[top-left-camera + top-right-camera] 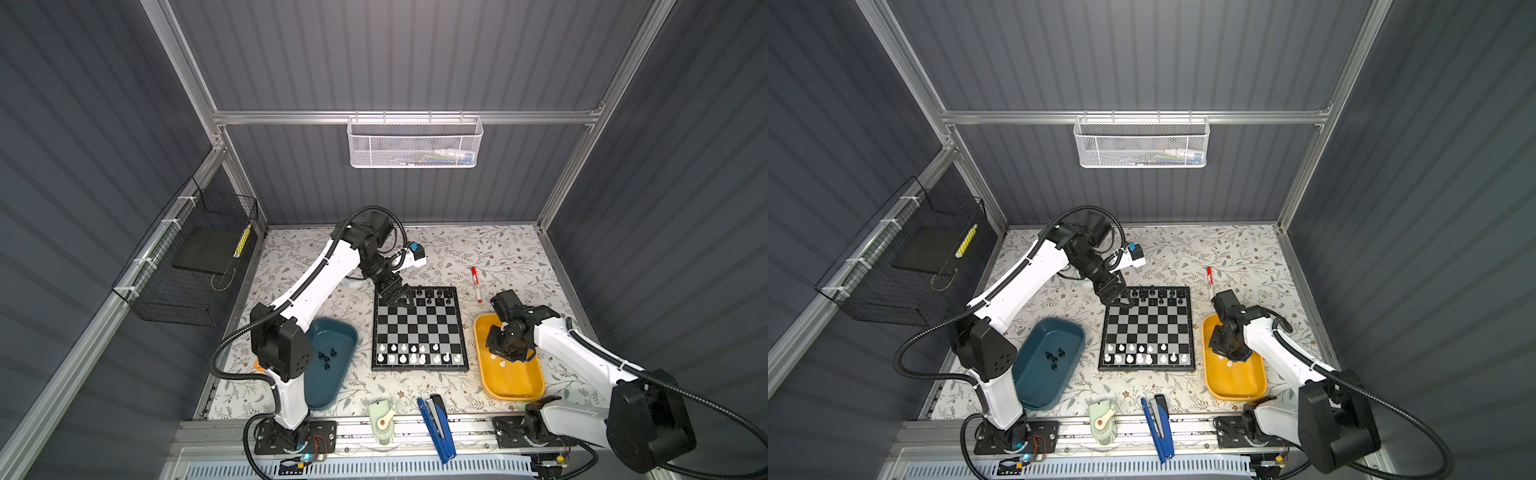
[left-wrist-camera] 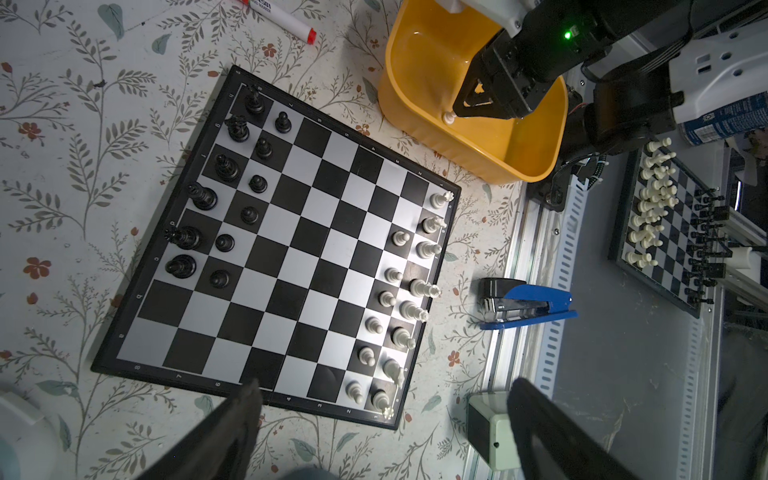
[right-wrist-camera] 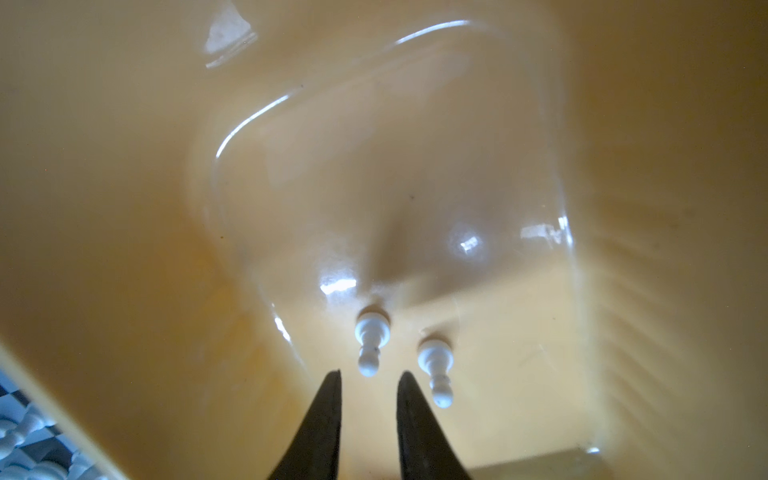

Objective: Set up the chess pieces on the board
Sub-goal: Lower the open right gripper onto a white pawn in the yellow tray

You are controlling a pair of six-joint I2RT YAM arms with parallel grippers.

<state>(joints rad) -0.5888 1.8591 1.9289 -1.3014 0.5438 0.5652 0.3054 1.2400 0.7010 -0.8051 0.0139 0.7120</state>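
The board point(image 1: 419, 328), black and silver squares in a black rim, lies mid-table between the teal tray point(image 1: 328, 386) and the yellow tray point(image 1: 513, 382); black chess pieces point(image 2: 226, 166) stand on its far rows, white chess pieces point(image 2: 424, 286) on its near rows. The left fingers point(image 2: 232, 428) hang wide apart, empty, over its far corner. Only the right wrist view shows the right fingers point(image 3: 324, 415) narrowly parted, gripping nothing, just short of two white pawns point(image 3: 372, 332) lying in the yellow tray

Yellow tray point(image 3: 124, 166) — glossy, smooth plastic; white pawns point(image 3: 372, 332) smooth plastic; board point(image 2: 286, 232) faintly shiny.
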